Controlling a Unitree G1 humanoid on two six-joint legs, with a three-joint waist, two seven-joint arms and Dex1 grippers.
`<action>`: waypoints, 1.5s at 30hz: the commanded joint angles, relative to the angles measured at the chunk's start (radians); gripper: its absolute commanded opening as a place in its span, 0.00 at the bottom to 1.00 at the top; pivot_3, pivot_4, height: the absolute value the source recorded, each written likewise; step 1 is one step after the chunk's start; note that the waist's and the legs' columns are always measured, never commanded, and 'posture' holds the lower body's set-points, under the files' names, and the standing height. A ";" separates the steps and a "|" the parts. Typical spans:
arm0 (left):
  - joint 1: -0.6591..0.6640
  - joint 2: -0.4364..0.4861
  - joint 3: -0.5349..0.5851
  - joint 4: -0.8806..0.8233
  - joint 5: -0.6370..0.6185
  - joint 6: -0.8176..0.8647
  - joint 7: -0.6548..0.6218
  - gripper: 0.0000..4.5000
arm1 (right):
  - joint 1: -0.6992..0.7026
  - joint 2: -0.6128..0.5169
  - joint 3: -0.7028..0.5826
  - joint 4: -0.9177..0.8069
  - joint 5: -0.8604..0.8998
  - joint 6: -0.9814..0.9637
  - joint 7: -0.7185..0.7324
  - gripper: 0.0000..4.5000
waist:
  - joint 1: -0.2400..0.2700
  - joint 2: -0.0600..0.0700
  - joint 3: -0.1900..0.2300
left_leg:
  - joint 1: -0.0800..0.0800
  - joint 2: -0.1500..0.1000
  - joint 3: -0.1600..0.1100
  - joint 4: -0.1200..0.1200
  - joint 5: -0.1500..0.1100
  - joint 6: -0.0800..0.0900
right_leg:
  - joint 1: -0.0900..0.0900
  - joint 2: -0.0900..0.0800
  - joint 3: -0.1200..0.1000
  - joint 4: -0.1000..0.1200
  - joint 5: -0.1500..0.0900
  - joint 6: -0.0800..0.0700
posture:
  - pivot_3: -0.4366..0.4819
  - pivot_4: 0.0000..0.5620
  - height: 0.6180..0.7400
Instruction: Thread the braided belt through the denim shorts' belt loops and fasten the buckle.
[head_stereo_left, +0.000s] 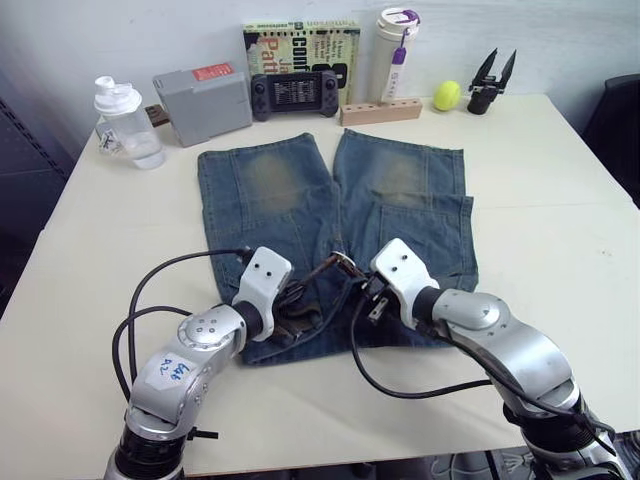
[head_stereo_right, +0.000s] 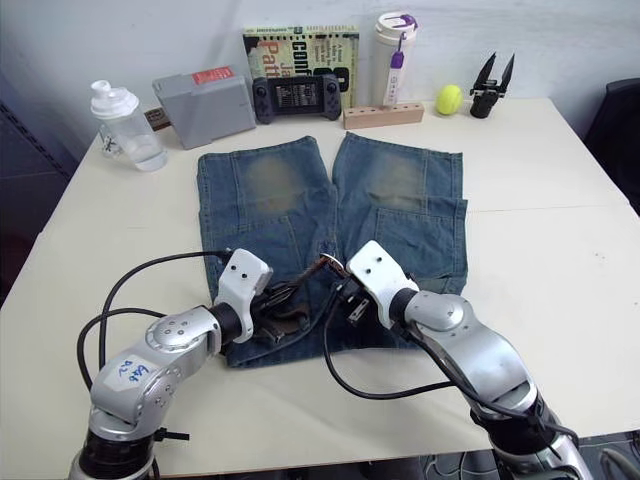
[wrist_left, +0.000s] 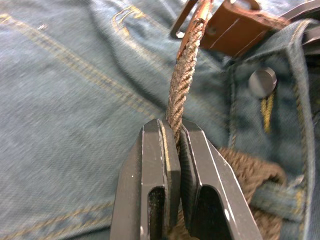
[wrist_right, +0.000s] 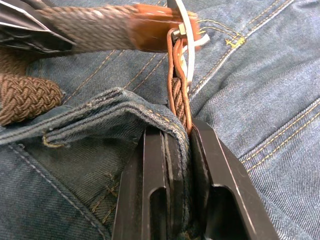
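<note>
Faded blue denim shorts (head_stereo_left: 330, 230) lie flat on the pale table (head_stereo_left: 560, 200), waistband toward the robot. At the shorts' fly, the dark-brown braided belt (wrist_left: 182, 82) rises taut to its tan leather end and silver buckle (wrist_right: 182, 30). The left gripper (wrist_left: 172, 137) is clamped on the woven strap beside the waistband button; the right gripper (wrist_right: 177, 137) pinches strap and waistband edge just below the buckle. Fastening looks to be in hand; next, the free end needs pulling through the frame

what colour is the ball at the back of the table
Yellow-green; the ball shows best in the right eye view.
</note>
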 joint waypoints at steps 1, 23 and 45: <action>-0.019 -0.023 -0.021 -0.007 -0.008 -0.031 -0.005 0.00 | -0.012 -0.029 0.090 -0.065 -0.003 -0.009 0.042 0.00 | 0.000 0.000 0.000 | 0.000 0.000 0.000 0.000 0.000 0.000 | 0.000 0.000 0.000 0.000 0.000 0.000 | 0.48 0.27 0.85; 0.025 -0.027 -0.075 0.083 0.005 -0.282 -0.101 0.00 | -0.028 -0.184 -0.233 -0.068 0.205 -0.066 0.324 0.99 | 0.004 -0.001 0.000 | 0.000 0.000 -0.001 0.000 0.000 0.001 | 0.000 0.000 0.000 -0.001 0.000 0.000 | 0.48 0.27 0.85; 0.010 0.003 -0.138 0.101 0.069 -0.328 -0.103 0.00 | -0.347 -0.297 0.119 0.574 -0.373 -1.118 0.576 0.99 | 0.003 -0.001 0.001 | -0.001 0.000 0.001 0.001 0.000 0.001 | 0.001 -0.001 -0.001 -0.002 0.000 0.001 | 0.48 0.27 0.85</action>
